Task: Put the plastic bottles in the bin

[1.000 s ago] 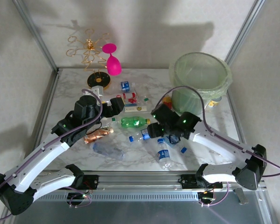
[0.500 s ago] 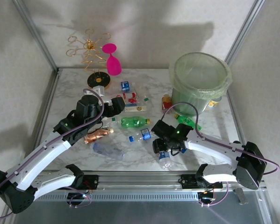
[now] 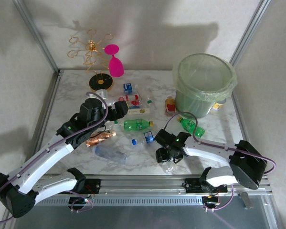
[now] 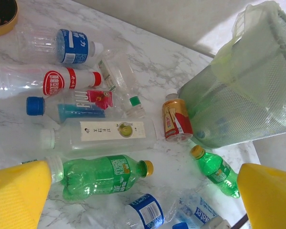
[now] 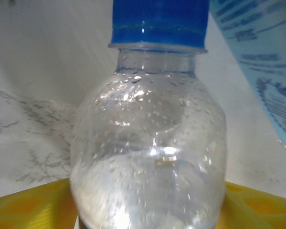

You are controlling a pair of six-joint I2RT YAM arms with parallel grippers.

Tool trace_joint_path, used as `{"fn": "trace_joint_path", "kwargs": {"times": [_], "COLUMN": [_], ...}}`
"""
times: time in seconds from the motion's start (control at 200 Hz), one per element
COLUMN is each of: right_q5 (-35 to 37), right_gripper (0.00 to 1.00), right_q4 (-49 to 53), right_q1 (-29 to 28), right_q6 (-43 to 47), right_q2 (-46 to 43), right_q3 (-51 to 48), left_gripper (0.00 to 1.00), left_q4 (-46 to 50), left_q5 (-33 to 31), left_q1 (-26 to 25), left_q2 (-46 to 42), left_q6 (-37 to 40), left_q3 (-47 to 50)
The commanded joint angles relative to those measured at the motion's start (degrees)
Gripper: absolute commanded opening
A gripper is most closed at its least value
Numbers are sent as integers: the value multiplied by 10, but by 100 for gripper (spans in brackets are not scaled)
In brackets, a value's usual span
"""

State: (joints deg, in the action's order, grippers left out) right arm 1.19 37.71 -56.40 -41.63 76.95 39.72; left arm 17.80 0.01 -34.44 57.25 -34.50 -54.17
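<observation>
About twelve bottles (image 4: 104, 174) left of one bin (image 3: 190, 101), marble table (image 3: 71, 98) (white walls (image 3: 157, 28)); left gripper (image 3: 120, 108) apart; right gripper (image 3: 164, 154) straddles clear bottle (image 5: 147, 143), clamp unclear.

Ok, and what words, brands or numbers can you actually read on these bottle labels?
No text is clear enough to quote.
Clear plastic bottle with a blue label: white characters, blurred.
Clear plastic bottle with a red label: white characters, too small.
Long clear bottle with a white label: dark print, too small.
Green plastic bottle: label unreadable.
Pale blue label, right wrist view: print blurred.
</observation>
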Motion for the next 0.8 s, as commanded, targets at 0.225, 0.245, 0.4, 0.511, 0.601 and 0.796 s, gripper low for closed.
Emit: {"fn": "trace_joint_path", "kwargs": {"times": [0.225, 0.245, 0.4, 0.511, 0.601, 0.796], "right_q5": [-5, -4, -6, -3, 6, 9], "right_gripper": [67, 66, 59, 56, 51, 46], "right_q4": [-48, -47, -31, -14, 5, 33], "right_q1": [-2, -3, -9, -14, -17, -28], "right_q6": [-6, -6, -10, -15, -20, -25], "right_q2": [34, 34, 21, -3, -25, -77], "right_q3": [-17, -16, -9, 1, 14, 48], "left_gripper": [99, 100, 99, 99, 99, 99], "left_q4": [-13, -14, -12, -17, -17, -8], "left_q5": [-13, -14, -19, -20, -21, -17], "left_q1": [-5, -5, -7, -9, -10, -12], "left_q2": [-13, -14, -17, -25, -23, -11], "left_q6": [7, 7, 6, 6, 7, 20], "left_q3": [18, 19, 22, 21, 13, -22]}}
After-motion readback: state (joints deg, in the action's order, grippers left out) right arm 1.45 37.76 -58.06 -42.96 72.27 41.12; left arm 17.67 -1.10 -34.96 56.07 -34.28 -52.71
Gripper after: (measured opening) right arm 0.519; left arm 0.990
